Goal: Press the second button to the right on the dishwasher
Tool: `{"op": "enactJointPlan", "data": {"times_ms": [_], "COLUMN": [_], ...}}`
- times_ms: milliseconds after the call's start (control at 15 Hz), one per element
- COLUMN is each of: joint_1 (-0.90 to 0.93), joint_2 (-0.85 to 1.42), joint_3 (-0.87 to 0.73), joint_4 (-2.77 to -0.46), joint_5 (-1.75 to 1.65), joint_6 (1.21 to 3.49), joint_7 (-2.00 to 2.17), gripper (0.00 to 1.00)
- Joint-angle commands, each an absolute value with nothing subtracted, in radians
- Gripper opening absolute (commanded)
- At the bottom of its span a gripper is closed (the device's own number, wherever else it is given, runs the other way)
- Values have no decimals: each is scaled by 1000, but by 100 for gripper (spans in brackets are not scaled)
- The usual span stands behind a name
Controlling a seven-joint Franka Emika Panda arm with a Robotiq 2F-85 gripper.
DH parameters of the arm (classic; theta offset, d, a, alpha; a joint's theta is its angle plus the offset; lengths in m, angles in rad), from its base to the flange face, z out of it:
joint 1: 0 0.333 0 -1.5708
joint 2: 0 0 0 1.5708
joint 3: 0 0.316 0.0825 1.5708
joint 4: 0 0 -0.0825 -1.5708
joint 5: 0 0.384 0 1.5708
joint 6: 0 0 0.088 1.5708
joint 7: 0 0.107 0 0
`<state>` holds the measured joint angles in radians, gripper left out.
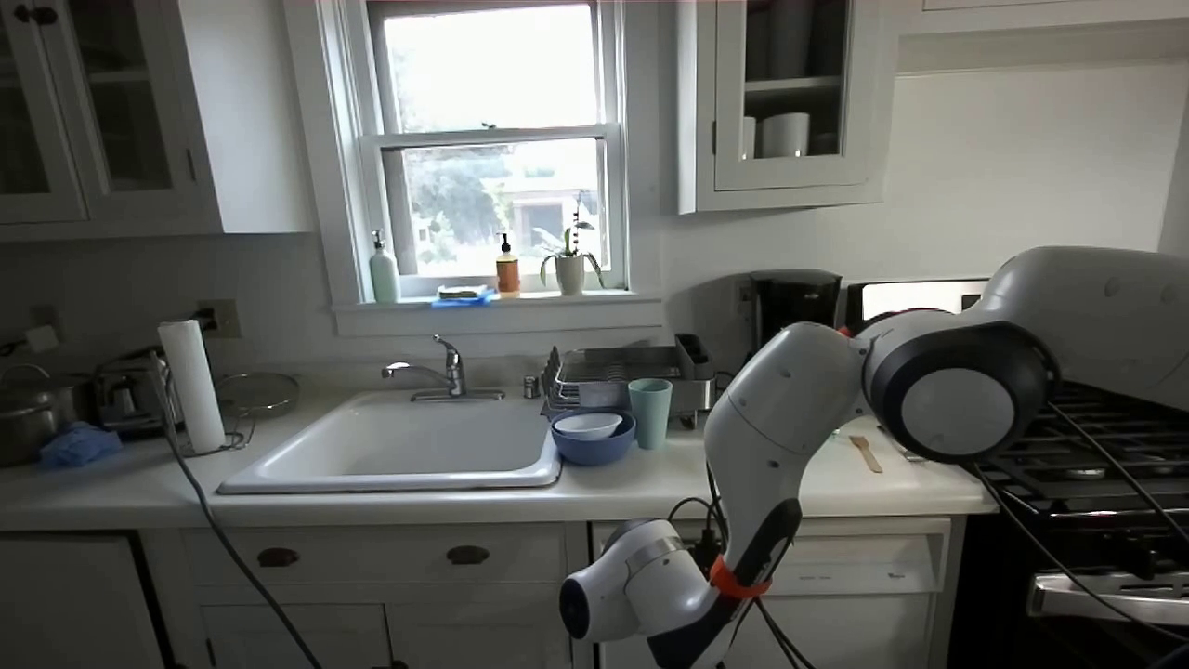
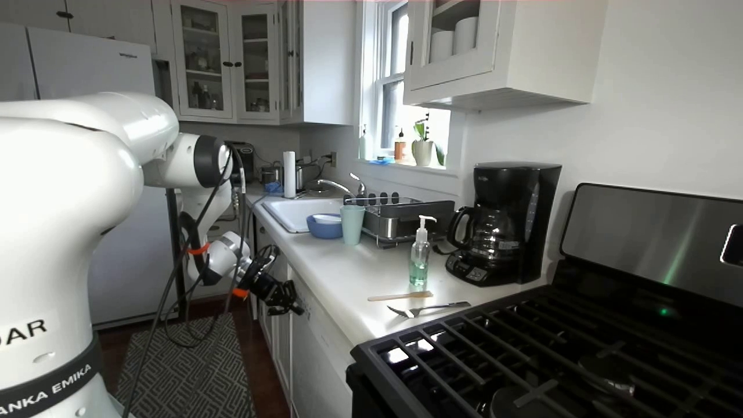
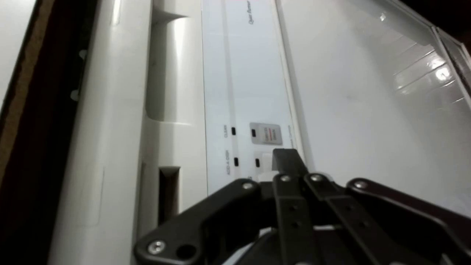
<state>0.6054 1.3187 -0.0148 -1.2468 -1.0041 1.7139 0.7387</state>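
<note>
The white dishwasher (image 3: 244, 73) fills the wrist view, with its control strip running top to bottom. It also shows in both exterior views (image 1: 859, 627) (image 2: 319, 354). A grey button (image 3: 271, 134) with a small dark mark lies just beyond my fingertips. A white button (image 3: 267, 161) beside it is partly covered by them. My gripper (image 3: 289, 160) is shut and empty, its fingertips together over the strip; I cannot tell whether they touch it. In an exterior view the gripper (image 2: 297, 306) is at the dishwasher's upper front. Further buttons are hidden behind the fingers.
The counter (image 2: 348, 290) overhangs the dishwasher front. The black stove (image 2: 522, 348) stands beside it. White drawers with dark pulls (image 1: 467, 555) are on its other side. Cables (image 2: 191, 325) hang loosely from the arm. A handle recess (image 3: 158, 73) runs beside the control strip.
</note>
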Motion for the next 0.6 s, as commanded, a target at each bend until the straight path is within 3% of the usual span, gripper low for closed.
{"op": "enactJointPlan", "data": {"times_ms": [0, 533], "joint_1": [616, 620], "joint_2": [1363, 1376], "joint_3": [-21, -25], "joint_4": [-1180, -1157], "joint_5": [-1025, -1026], "joint_6": [1686, 1689], "joint_7": [715, 710], "gripper": [0, 0]}}
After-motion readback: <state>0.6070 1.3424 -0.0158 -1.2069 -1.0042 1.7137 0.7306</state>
